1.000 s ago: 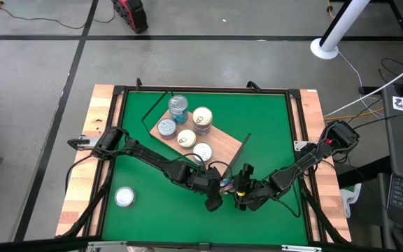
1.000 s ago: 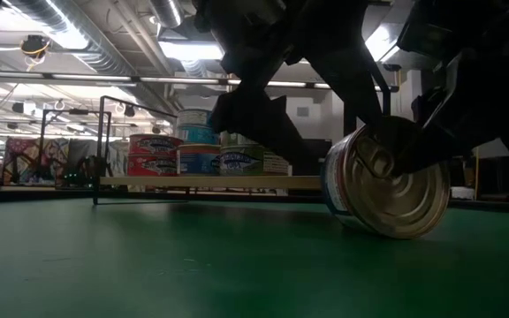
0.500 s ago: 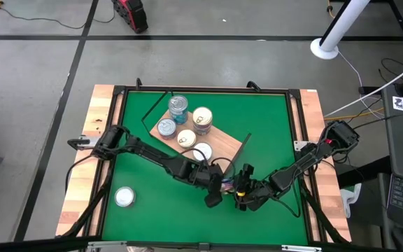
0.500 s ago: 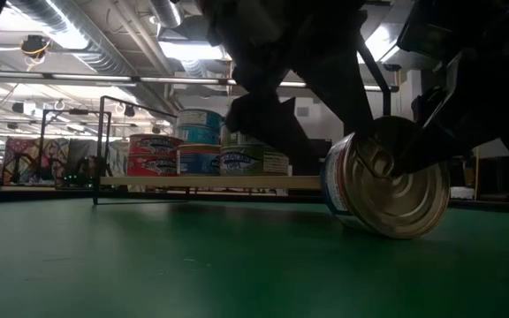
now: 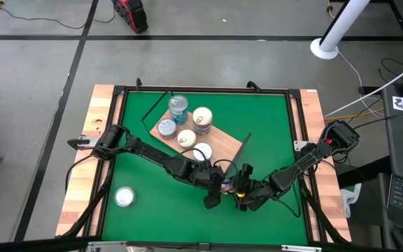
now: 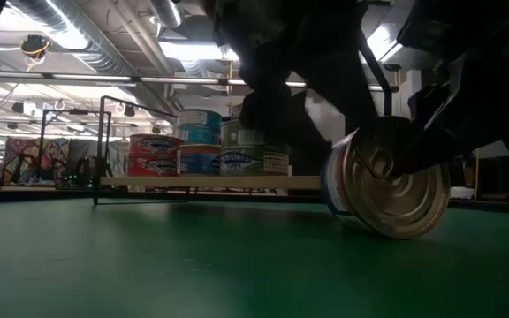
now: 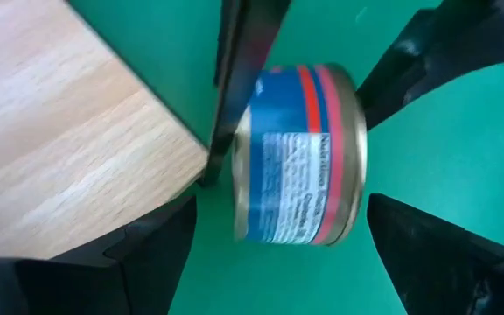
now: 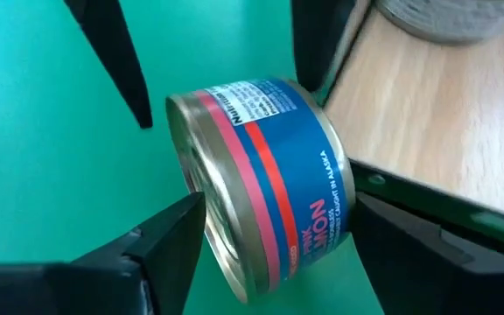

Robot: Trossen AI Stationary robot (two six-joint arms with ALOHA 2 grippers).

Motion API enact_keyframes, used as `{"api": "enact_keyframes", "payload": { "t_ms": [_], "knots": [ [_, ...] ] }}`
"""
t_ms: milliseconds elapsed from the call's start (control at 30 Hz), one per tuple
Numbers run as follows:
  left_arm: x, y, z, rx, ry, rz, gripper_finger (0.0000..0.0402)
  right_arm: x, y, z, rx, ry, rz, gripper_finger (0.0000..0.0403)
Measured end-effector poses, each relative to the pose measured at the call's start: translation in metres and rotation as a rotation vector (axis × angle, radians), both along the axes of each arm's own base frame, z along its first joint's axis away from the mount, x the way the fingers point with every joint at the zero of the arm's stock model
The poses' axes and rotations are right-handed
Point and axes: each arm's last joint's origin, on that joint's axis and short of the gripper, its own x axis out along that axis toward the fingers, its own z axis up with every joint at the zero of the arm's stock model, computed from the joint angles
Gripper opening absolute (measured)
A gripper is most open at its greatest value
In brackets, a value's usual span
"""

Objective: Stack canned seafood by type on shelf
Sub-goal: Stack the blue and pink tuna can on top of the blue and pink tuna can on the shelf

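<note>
A blue-and-red-labelled tin [image 8: 269,192] stands on its edge on the green mat, just off the shelf's near right corner [image 7: 77,149]. My right gripper [image 8: 274,214] is shut on it. My left gripper [image 7: 283,210] is open, with a finger on either side of the same tin [image 7: 300,153] and a gap showing beside one finger. In the high view the two grippers meet at the tin [image 5: 227,185], the left [image 5: 214,194] and the right [image 5: 242,194]. The wood-grain shelf [image 5: 222,143] carries several tins [image 5: 186,138], one stack taller [image 5: 178,105]. My right gripper pinches the tin between its two fingers, one on the lid end [image 8: 191,188] and one on the opposite flat end [image 8: 346,206]. The fingers come in low from the table's right side. The tin is tilted on edge, its lower rim [image 6: 396,235] at the mat.
A lone silver-lidded tin [image 5: 124,197] lies on the mat near the near left corner. A black wire frame [image 5: 152,112] rises at the shelf's left end and another at its right corner [image 5: 243,148]. Wooden rails [image 5: 82,168] border the mat.
My left gripper has moved a little toward the table's right, closing in on the tin, so its fingers now flank it. The tin and my right gripper have stayed where they were.
</note>
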Motion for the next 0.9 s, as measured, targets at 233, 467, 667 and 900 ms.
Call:
{"api": "enact_keyframes", "payload": {
  "t_ms": [233,467,667,900],
  "knots": [
    [0.006,-0.002,-0.004,-0.005,-0.041,-0.032,0.0331,0.002,0.002,0.002,-0.035,-0.020,0.053,0.0280],
    [0.005,-0.002,-0.006,-0.018,-0.023,-0.014,0.0331,0.003,0.002,0.002,-0.035,-0.025,0.056,0.0280],
    [-0.001,0.000,-0.010,-0.029,0.047,0.026,0.0299,0.003,0.002,0.002,-0.036,-0.025,0.056,0.0280],
    [-0.002,-0.001,-0.011,-0.046,0.065,0.049,0.0212,0.002,0.002,0.002,-0.039,-0.022,0.056,0.0280]
  ]
}}
